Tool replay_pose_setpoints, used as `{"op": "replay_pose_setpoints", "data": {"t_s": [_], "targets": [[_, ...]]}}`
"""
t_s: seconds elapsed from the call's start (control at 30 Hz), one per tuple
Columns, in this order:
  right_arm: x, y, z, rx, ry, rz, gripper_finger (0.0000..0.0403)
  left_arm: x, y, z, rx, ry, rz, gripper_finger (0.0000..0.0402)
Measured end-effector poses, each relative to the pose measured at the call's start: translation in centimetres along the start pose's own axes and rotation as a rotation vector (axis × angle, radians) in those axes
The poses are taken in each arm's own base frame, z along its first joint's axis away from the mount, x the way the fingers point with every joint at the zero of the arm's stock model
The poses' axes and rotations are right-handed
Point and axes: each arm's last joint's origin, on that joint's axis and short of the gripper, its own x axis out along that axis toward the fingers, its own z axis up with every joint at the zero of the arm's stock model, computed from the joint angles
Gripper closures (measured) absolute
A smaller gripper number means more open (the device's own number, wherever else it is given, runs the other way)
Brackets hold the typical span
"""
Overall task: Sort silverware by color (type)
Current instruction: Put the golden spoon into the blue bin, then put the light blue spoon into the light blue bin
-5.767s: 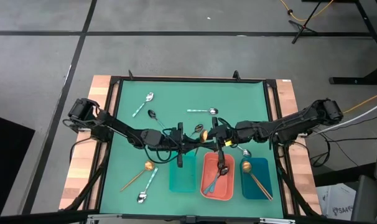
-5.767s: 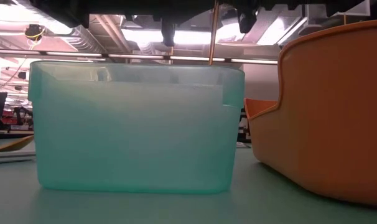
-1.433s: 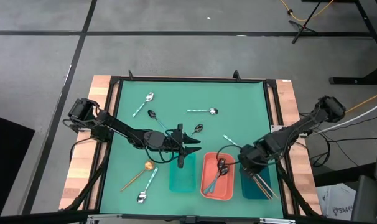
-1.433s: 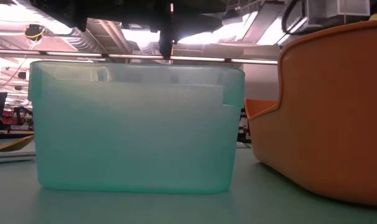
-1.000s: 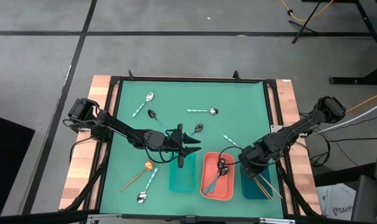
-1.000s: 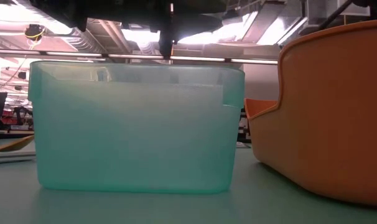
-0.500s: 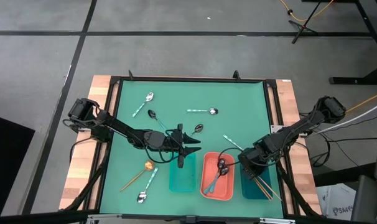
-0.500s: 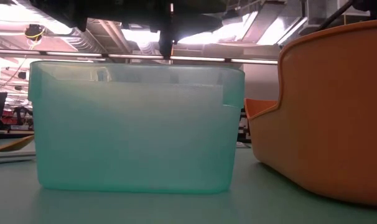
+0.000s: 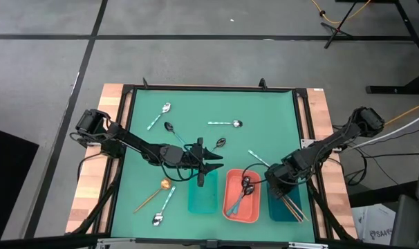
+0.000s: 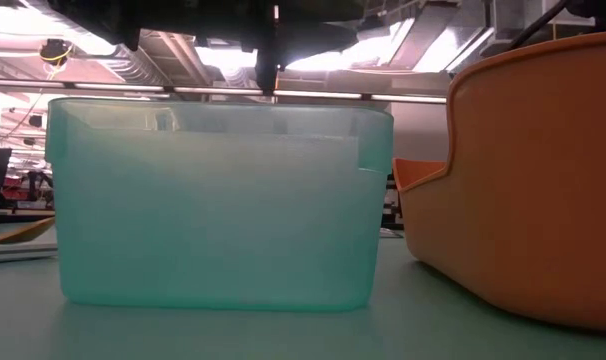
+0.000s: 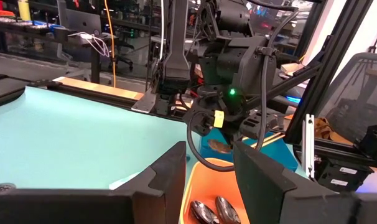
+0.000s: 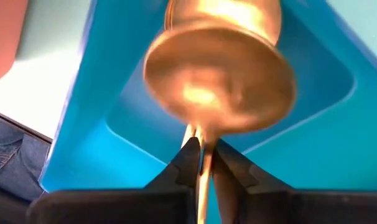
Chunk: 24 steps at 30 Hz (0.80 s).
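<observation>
One gold spoon [image 12: 219, 87] was seen pinched by its thin handle between the narrow fingers of the right gripper [image 12: 202, 149]. The gripper was placed over the dark blue tray [image 9: 273, 211], at the end of it that lay farther from the table's front edge. In the right wrist view the spoon's long axis was found to run straight out from the fingertips. The bowl was carried beyond them and the tray's blue floor was spread directly behind it. The spoon's bowl was therefore judged to lie wholly within the tray's outline, so that only a release seemed to be called for, not a further reach. More thin gold handles [image 9: 292, 207] were seen lying in the same tray, toward its near end.

Dark spoons were seen resting in the coral tray [image 9: 227, 207] just beside it, while nothing could be made out in the teal tray [image 9: 202, 200].

The left gripper [image 9: 208, 164] was held with its fingers partly open and nothing between them. It was poised at the far end of the teal tray. A dark spoon [image 9: 220, 144] lay just beyond it on the green mat, nearer to that arm than to the right one. Another gold spoon [image 9: 164, 184] lay on the left arm's side, well apart from the right gripper, with its handle slanted toward the mat's front corner.
</observation>
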Motion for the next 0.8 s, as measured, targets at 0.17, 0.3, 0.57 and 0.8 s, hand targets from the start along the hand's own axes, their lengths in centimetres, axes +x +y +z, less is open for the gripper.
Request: {"op": "replay_pose_setpoints", "data": {"t_s": [0.17,0.3,0.57,0.8], "targets": [[0.00,0.00,0.02,0.000,-0.006,-0.001,0.0363,0.00,0.00,0.00,0.000,0.000,0.000,0.0274],[0.00,0.00,0.02,0.000,-0.007,-0.001,0.0351,0.00,0.00,0.00,0.000,0.000,0.000,0.0274],[0.00,0.00,0.02,0.000,-0.006,-0.001,0.0341,0.00,0.00,0.00,0.000,0.000,0.000,0.0274],[0.00,0.00,-0.01,0.001,0.004,0.000,0.0340,0.00,0.00,0.00,0.000,0.000,0.000,0.0274]]}}
